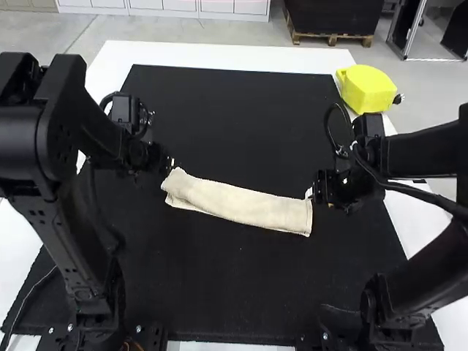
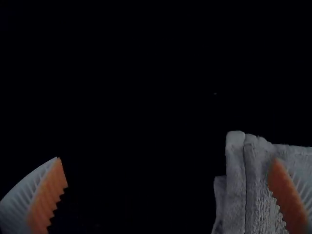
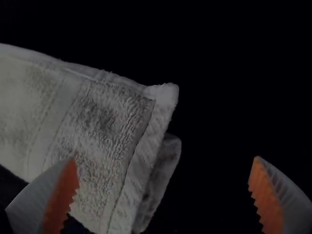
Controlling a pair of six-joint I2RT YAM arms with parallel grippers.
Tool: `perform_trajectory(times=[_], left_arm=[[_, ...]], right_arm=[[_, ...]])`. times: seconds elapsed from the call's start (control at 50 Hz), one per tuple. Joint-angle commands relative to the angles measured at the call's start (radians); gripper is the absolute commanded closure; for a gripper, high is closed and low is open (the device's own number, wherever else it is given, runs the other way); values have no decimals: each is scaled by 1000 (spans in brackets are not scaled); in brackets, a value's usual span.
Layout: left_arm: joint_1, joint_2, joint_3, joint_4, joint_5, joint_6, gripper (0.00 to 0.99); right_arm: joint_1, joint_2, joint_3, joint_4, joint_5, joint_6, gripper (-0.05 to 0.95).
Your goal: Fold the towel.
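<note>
Currently, towel [image 1: 238,203] is lying as folded strip mid-frame, high view; left tool [image 2: 166,159] and right tool [image 3: 165,159] are flanking its ends, fingers apart. Uneven pinching could be leaving layers skewed.

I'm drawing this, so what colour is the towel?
Pale cream or beige, plain; the towel shows best in the high view.

Wrist views very dim, high view bright, seemingly sharp.High view bright, both wrist views dim, perhaps underlit.
</note>
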Motion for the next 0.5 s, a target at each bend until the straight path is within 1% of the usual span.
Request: perform_trajectory(times=[0.0, 0.1, 0.38, 0.48], left_arm=[[12, -16, 39, -3, 1, -37, 28], [12, -16, 53, -9, 1, -43, 28], [12, -18, 90, -28, 1, -57, 28], [12, -16, 94, -31, 1, -60, 28]], right_arm=[[18, 37, 5, 3, -15, 9, 74], [34, 58, 4, 5, -7, 9, 10], [97, 112, 0, 62, 25, 18, 10], [109, 133, -1, 68, 37, 23, 10]])
